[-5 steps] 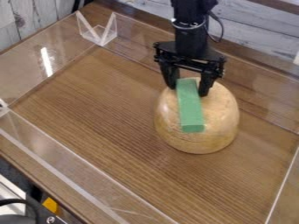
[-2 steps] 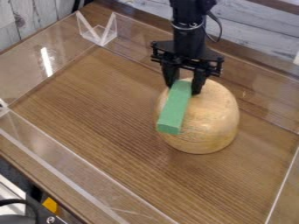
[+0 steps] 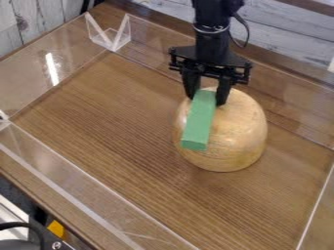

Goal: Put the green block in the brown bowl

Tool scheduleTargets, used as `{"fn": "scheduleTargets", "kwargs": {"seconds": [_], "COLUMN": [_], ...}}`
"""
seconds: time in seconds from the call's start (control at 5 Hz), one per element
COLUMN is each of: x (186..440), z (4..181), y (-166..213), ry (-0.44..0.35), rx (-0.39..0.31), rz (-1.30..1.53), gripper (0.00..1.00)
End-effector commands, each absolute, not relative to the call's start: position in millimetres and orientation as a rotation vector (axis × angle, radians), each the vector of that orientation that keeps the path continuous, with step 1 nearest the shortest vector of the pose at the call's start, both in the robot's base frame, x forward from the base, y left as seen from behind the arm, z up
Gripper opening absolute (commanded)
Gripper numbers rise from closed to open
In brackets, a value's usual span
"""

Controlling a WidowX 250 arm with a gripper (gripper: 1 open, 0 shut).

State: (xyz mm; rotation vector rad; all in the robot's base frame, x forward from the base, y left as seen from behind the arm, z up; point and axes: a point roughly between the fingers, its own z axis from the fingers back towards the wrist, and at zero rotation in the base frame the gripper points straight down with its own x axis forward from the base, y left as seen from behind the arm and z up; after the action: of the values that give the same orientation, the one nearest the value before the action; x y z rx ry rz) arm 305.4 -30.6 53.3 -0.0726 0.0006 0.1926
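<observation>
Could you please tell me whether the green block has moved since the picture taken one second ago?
Yes, the green block has swung: its near end now lies further left across the bowl.

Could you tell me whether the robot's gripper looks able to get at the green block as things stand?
Yes, most likely: the gripper is already at the upper end of the green block, which lies across the brown bowl, and nothing visible stands between them.

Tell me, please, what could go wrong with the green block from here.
The gripper pinches the green block only near its far end, so it could swivel or slip. The block slants across the brown bowl, so it might slide off the near side if released.
</observation>
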Motion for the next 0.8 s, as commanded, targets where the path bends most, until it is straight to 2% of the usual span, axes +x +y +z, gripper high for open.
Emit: {"fn": "scheduleTargets", "kwargs": {"seconds": [0.0, 0.4, 0.6], "x": [276, 246, 243], "z": [9.9, 13.3, 10.5], "y": [-57, -79, -70], "ry": [0.177, 0.224, 0.251], "rx": [-0.063, -0.066, -0.056], "rz": [0.172, 0.181, 0.096], "gripper": [0.0, 0.0, 0.0]}}
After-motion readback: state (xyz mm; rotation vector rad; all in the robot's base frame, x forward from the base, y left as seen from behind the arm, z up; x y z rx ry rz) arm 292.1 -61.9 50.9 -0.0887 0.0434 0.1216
